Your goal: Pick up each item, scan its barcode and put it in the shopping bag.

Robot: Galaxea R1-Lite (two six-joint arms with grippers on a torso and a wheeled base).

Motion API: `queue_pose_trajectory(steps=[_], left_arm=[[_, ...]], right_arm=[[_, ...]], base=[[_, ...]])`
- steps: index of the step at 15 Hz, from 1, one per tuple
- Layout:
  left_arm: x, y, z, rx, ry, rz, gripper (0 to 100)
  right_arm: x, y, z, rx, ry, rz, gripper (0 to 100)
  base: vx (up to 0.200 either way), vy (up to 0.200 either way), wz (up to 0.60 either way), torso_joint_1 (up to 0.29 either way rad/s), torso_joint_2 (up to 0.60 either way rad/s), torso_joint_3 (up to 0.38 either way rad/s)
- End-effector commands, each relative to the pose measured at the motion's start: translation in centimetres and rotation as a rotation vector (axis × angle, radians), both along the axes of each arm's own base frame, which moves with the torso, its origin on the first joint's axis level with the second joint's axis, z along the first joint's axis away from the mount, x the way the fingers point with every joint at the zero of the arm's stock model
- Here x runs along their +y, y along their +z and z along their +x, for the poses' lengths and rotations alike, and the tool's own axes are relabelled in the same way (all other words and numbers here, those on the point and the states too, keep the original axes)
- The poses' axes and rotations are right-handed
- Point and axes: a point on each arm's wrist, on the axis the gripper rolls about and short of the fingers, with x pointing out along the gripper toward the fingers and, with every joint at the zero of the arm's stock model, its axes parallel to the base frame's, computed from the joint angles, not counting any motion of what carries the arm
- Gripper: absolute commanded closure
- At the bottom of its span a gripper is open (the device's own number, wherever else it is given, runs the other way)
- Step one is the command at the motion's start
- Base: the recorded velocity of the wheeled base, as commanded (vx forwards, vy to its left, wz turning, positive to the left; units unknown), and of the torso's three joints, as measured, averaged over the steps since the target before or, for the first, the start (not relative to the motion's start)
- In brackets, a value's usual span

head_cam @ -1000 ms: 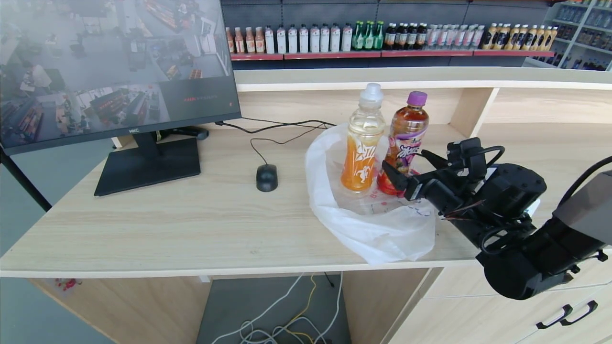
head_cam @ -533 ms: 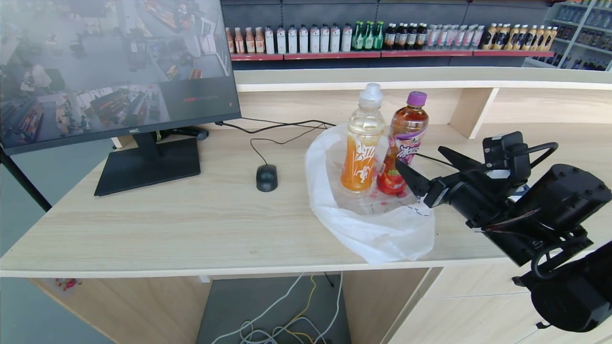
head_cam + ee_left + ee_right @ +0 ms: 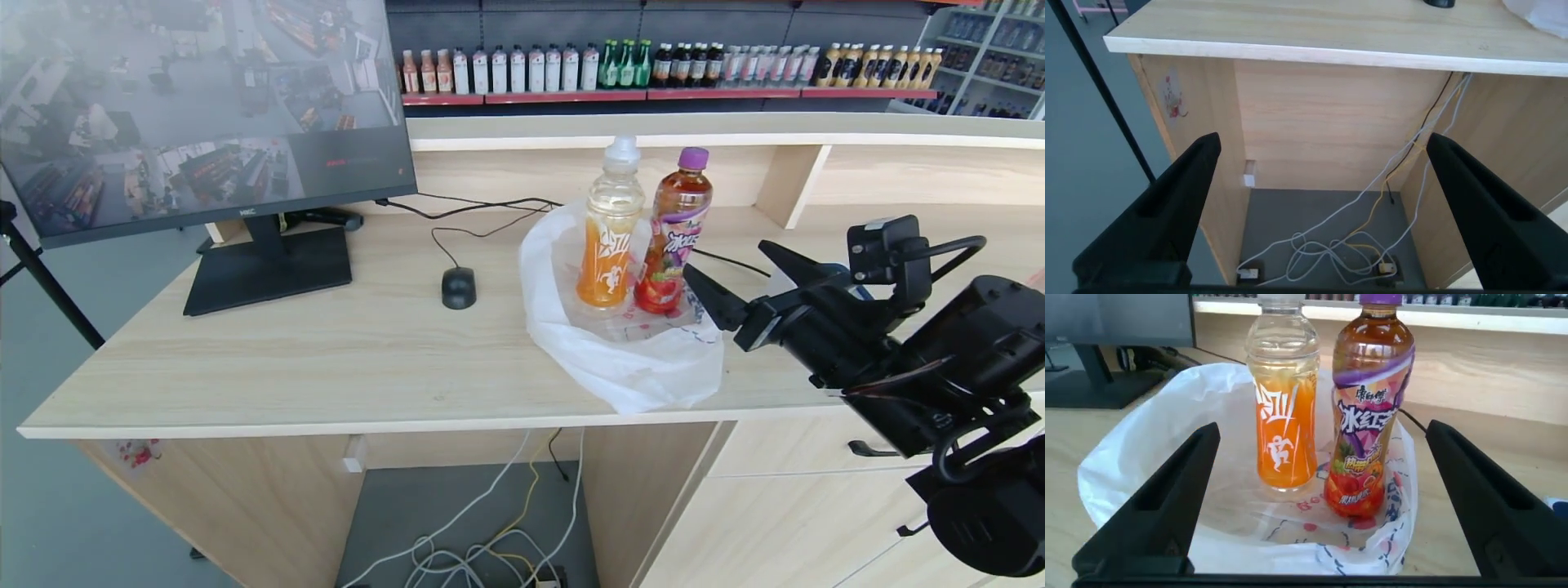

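orange drink bottle [image 3: 606,237] and red tea bottle [image 3: 671,237] stand upright on the shopping bag [image 3: 620,359]; bagging seems finished. right gripper [image 3: 727,261] fingers spread, empty, beside them; left gripper [image 3: 1323,143] fingers likewise. next: pull back without tipping either.

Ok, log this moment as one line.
right gripper open, empty | orange bottle, purple-cap bottle upright on shopping bag | left gripper open, empty

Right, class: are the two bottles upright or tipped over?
Upright. The orange bottle and the red bottle both stand cap-up, side by side, on the bag.
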Motion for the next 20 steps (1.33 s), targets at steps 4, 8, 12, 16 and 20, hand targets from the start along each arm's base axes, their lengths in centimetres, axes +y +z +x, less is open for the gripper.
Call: queue_pose_trajectory(steps=[4, 8, 12, 16, 20], left_arm=[[0.0, 0.0, 0.0, 0.0, -0.001, -0.002, 0], [0.0, 0.0, 0.0, 0.0, 0.0, -0.004, 0], [0.0, 0.0, 0.0, 0.0, 0.0, -0.004, 0], [0.0, 0.0, 0.0, 0.0, 0.0, -0.005, 0], [0.0, 0.0, 0.0, 0.0, 0.0, -0.005, 0]], right_arm=[[0.0, 0.0, 0.0, -0.001, 0.001, 0.0, 0], [0.0, -0.1, 0.0, 0.003, -0.001, -0.002, 0], [0.0, -0.6, -0.4, 0.026, 0.004, -0.01, 0], [-0.1, -1.3, -0.8, 0.054, 0.005, -0.019, 0], [-0.2, -1.4, -1.1, 0.061, 0.005, -0.022, 0]], base=[[0.0, -0.15, 0.0, 0.003, 0.0, 0.002], [0.0, -0.2, 0.0, 0.007, 0.0, 0.001], [0.0, -0.2, 0.0, 0.005, 0.0, 0.005], [0.0, -0.2, 0.0, 0.002, 0.0, 0.004], [0.0, -0.2, 0.0, 0.001, 0.0, 0.002]])
